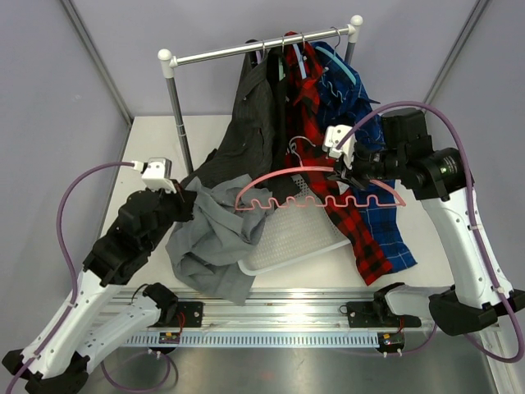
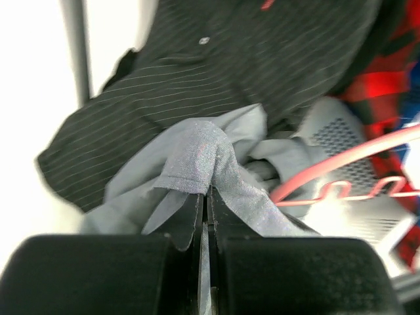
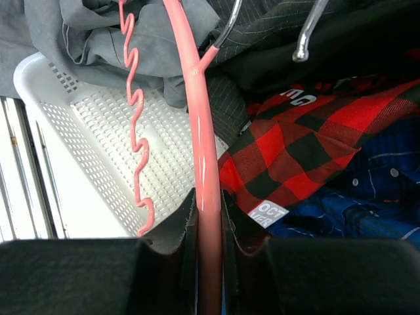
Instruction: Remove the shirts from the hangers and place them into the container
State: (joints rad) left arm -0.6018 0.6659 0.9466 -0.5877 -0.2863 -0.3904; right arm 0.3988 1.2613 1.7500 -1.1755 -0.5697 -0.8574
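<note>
- the grey shirt (image 1: 209,238) lies crumpled on the table (image 1: 148,139), just left of the white mesh basket (image 1: 295,234), with one edge draped over the basket's left rim.
- it looks free of the pink hanger (image 3: 199,131), so the step in hand is judged to be letting go of it and moving to take the hanger's left end.
- to do this well, open the left jaws wide enough for the pinched fold to fall clear, then move right to the hanger's left end before closing.
- hold the hanger well up, so the cloth does not snag on its wavy bar.
- left gripper (image 2: 205,197): jaws clenched tight on a raised fold of the grey shirt.
- right gripper (image 3: 209,203): jaws narrowly parted, grasping the hanger's smooth bar, hanger held above the basket.
- the black shirt (image 1: 254,107), red plaid shirt (image 1: 308,90) and blue plaid shirt (image 1: 349,103) hang on the rail (image 1: 254,51) behind.
</note>
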